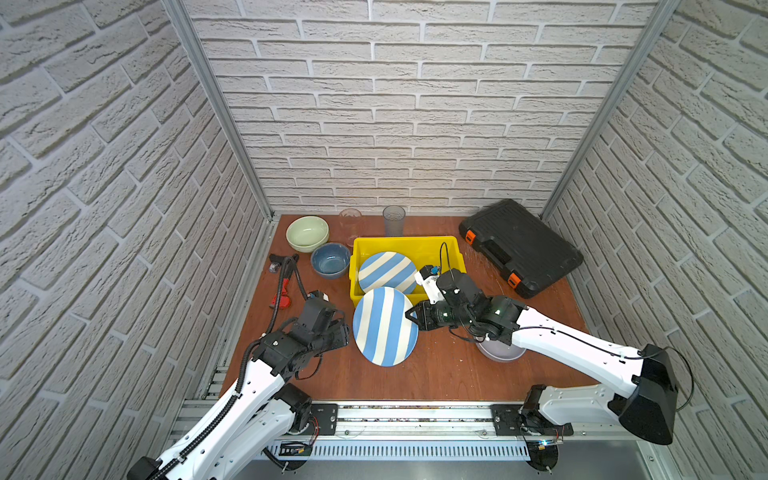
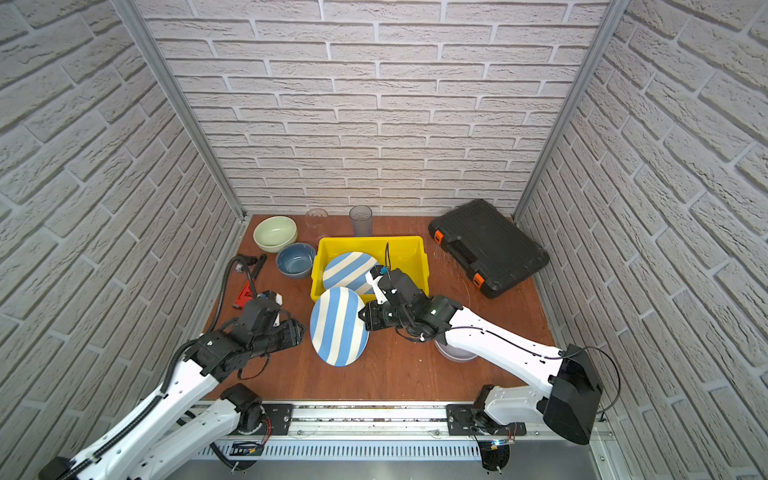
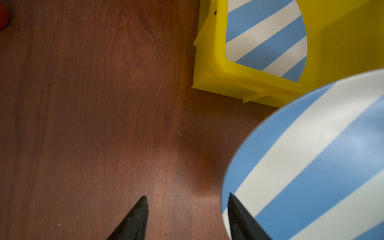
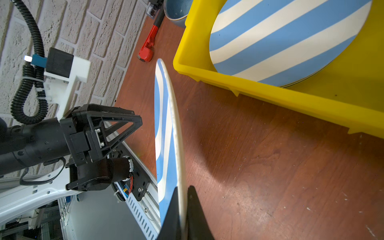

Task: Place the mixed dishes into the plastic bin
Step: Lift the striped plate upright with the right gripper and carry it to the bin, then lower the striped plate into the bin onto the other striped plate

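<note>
My right gripper (image 4: 182,191) is shut on the rim of a blue-white striped plate (image 1: 384,326), held tilted on edge just above the table in front of the plastic bin (image 1: 399,243). In both top views this gripper (image 1: 411,313) grips the plate's right edge. My left gripper (image 3: 187,197) stands open beside the plate's left edge (image 3: 311,166), with nothing between its fingers. A second striped plate (image 1: 386,272) lies inside the yellow bin. A pale green bowl (image 1: 307,232), a blue bowl (image 1: 331,259) and two clear tumblers (image 1: 350,224) (image 1: 393,220) stand at the back left. A lavender-grey bowl (image 1: 500,353) sits under my right arm.
A black case with orange latches (image 1: 519,247) lies at the back right. A red-handled tool (image 1: 282,297) lies along the left edge of the brown wooden table. Brick-pattern walls close in three sides.
</note>
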Robot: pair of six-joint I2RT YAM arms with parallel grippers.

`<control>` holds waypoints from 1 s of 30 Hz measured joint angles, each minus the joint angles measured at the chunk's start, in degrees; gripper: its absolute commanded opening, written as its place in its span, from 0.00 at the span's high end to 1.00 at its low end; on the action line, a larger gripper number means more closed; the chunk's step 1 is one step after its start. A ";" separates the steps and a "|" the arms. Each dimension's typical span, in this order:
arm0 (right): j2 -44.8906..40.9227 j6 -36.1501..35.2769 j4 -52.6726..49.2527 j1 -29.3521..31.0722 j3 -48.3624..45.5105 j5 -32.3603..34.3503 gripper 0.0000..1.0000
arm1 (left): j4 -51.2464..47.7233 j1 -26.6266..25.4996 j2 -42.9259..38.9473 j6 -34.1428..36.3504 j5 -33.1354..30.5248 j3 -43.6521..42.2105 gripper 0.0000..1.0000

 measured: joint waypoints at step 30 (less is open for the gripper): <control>26.62 -4.85 10.99 -22.23 18.62 -11.21 0.94 | -3.43 1.14 -5.90 1.14 -1.31 1.16 0.30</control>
